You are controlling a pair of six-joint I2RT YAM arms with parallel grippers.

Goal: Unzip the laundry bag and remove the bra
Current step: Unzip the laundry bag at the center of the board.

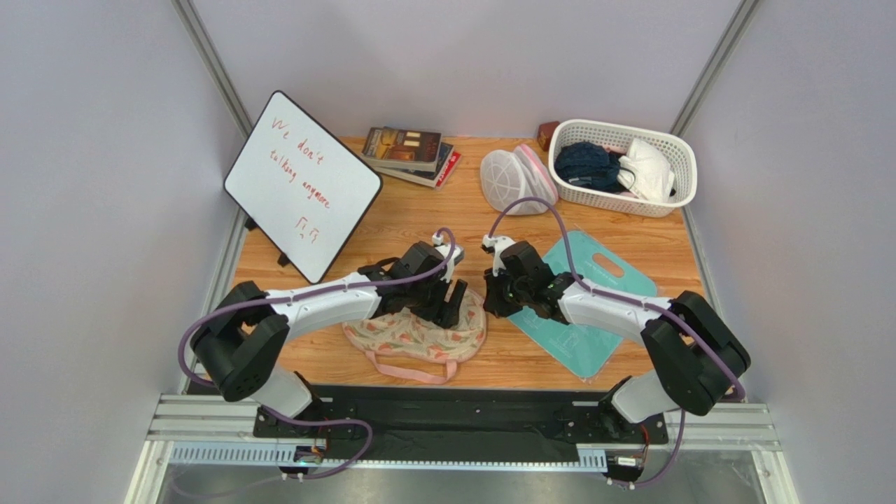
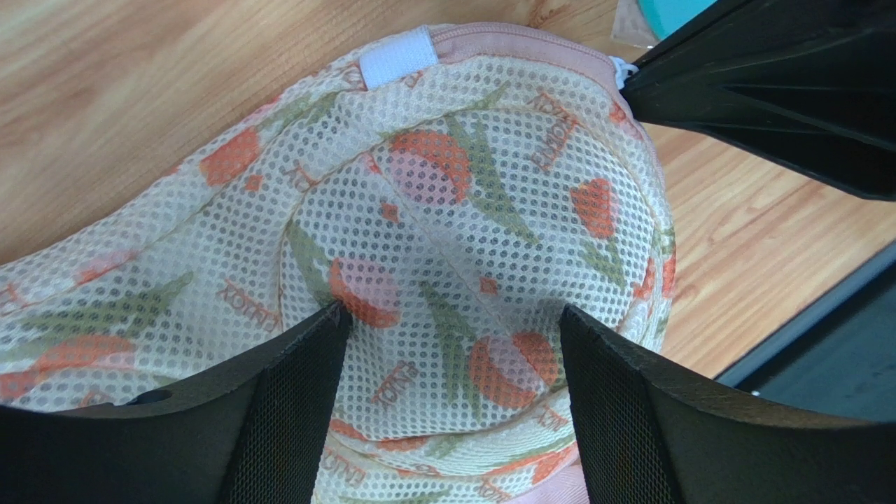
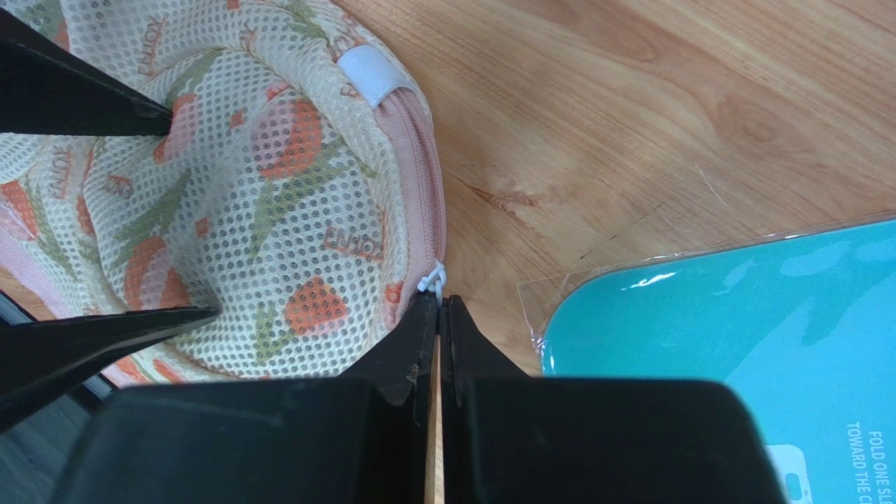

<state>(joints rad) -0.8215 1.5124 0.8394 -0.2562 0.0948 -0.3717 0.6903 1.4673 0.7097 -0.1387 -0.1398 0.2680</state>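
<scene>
Cream mesh floral-print laundry bag (image 1: 412, 336) lies on wooden bench (image 1: 421, 215) near front edge; left pincer (image 2: 452, 315) released, straddling 1 lobe; right pincer (image 3: 439, 301) clenched, tips at white zipper pull (image 3: 432, 279).

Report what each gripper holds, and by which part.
Right gripper pinches the zipper pull of the bag. Left gripper, open astride the bag, holds nothing.

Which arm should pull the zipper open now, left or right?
Right. The right gripper is closed on the white zipper pull; the left gripper stands open, fingers resting on the laundry bag.
</scene>
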